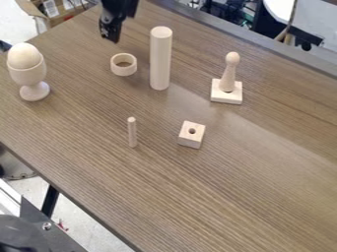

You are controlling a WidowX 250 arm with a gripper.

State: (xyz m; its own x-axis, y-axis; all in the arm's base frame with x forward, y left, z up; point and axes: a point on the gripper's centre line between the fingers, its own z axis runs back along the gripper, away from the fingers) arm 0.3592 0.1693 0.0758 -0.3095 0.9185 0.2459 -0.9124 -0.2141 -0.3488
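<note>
The black gripper (111, 30) hangs at the top, left of centre, above the table's far part, and touches nothing that I can see. Nearest to it is a pale wooden ring (123, 64). Right of the ring stands a tall wooden cylinder (160, 58). A wooden cup (28, 76) at the left holds a wooden egg (24, 55). Farther right, a wooden peg figure (228, 73) rises from a square base (226, 92). Around the middle are a thin wooden dowel (132, 132) and a small wooden block (191, 135) with a hole in its top.
The brown wood-grain table (217, 197) has a diagonal edge at the lower left and a grey border along the upper right. Beyond the far edge are a cardboard box (64, 15) and cables. Dark equipment (36, 231) sits below the near edge.
</note>
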